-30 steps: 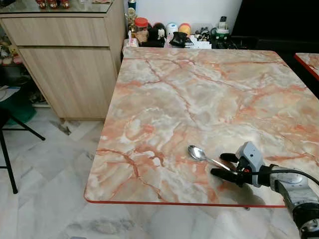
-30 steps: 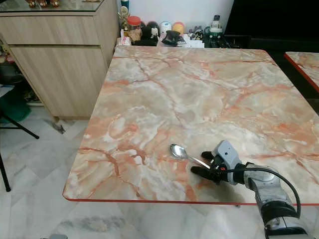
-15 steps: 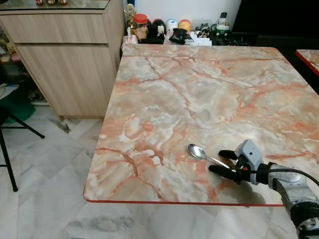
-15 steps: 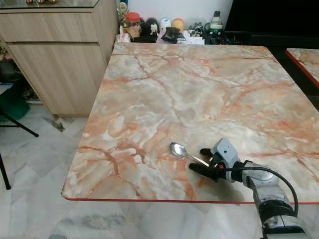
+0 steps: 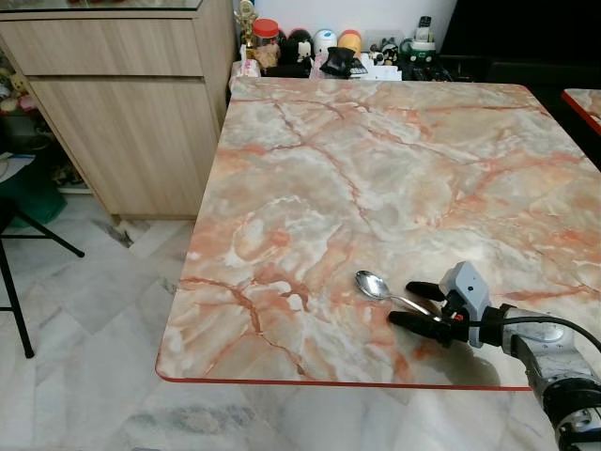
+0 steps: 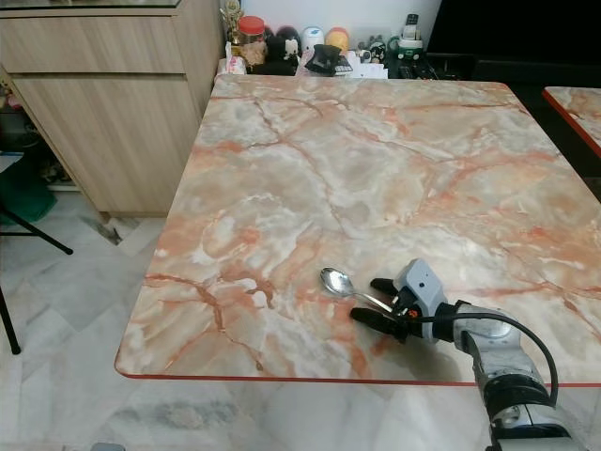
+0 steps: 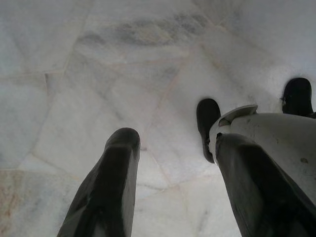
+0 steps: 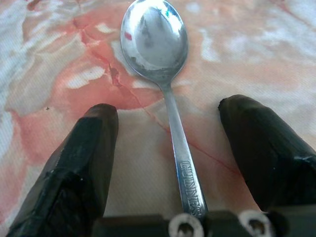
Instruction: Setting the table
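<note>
Marble-pattern table (image 5: pixel 376 169) fills most of the left eye frame, top bare apart from one item; wooden cabinet (image 5: pixel 131 103) sits upper left, and a clutter of jars and small objects (image 5: pixel 329 47) lines the top edge behind the table's far side. Pale tiled floor (image 5: pixel 84 310) runs down the left side. My right gripper (image 5: pixel 423 303) is in the lower right of the frame, lying low over the tabletop near the front edge, fingers spread wide and not clamping anything. The spoon (image 5: pixel 374 286) lies flat on the table just left of it, bowl pointing away from the gripper; in the right wrist view the handle (image 8: pixel 182 168) runs straight down the gap between the two fingers (image 8: pixel 84 163), touching neither. I judge the spoon not yet grasped, so the next move is closing the fingers on its handle. Risk: handle end sits close under the gripper base, so a low or skewed grasp could catch it and drag or spin the spoon, maybe toward the near edge. Left gripper (image 7: pixel 173 148) hangs idle over the floor tiles, fingers apart, empty.
</note>
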`<state>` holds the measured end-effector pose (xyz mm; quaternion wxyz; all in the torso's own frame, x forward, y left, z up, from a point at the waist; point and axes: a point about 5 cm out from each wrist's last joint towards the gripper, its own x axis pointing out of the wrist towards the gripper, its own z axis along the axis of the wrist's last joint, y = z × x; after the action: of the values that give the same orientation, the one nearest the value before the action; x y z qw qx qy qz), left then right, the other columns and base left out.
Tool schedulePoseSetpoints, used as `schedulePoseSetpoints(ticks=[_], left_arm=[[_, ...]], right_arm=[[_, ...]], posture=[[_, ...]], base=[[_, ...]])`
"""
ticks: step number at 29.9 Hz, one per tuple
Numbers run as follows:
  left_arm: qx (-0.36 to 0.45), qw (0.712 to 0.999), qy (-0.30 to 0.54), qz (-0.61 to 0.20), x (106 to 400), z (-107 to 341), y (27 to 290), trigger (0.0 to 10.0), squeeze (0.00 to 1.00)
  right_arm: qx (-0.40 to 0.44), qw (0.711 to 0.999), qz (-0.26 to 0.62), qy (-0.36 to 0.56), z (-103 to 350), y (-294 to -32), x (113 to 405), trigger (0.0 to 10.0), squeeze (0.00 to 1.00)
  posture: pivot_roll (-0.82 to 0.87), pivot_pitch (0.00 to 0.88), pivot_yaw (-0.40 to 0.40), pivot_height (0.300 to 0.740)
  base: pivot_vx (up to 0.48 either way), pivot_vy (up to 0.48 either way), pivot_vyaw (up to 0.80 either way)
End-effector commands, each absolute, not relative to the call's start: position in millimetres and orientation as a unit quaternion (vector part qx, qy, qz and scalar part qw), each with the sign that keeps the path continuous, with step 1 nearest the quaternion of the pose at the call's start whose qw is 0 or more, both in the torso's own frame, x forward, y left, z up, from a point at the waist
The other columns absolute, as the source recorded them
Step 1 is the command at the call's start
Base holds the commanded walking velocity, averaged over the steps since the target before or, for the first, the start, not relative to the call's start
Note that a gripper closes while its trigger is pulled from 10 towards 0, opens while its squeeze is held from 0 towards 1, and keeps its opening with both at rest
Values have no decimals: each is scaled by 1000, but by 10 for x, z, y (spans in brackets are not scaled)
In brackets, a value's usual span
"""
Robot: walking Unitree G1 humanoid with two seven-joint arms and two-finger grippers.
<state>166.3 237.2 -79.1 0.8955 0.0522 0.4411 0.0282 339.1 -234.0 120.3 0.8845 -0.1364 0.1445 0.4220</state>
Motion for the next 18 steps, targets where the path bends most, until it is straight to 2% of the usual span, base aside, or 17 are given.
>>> schedulePoseSetpoints(ticks=[1, 2, 3, 18], left_arm=[[47, 886, 461, 32, 1546, -840, 2396, 10000, 0], [47, 886, 461, 32, 1546, -840, 2396, 10000, 0], [46, 886, 461, 32, 1546, -840, 2395, 10000, 0], [46, 886, 460, 32, 1553, -839, 2386, 10000, 0]], right_arm=[[-139, 875, 428, 179, 1104, -2359, 3341, 8196, 0], [-140, 872, 430, 185, 1087, -2361, 3331, 2588, 0], [-142, 870, 432, 191, 1070, -2363, 3320, 0, 0], [-147, 866, 433, 204, 995, -2344, 3292, 0, 0]], posture=[[60, 183, -6, 740], [61, 184, -7, 740], [61, 184, -7, 740], [61, 184, -7, 740]], base=[[0, 0, 0], [0, 0, 0], [0, 0, 0], [0, 0, 0]])
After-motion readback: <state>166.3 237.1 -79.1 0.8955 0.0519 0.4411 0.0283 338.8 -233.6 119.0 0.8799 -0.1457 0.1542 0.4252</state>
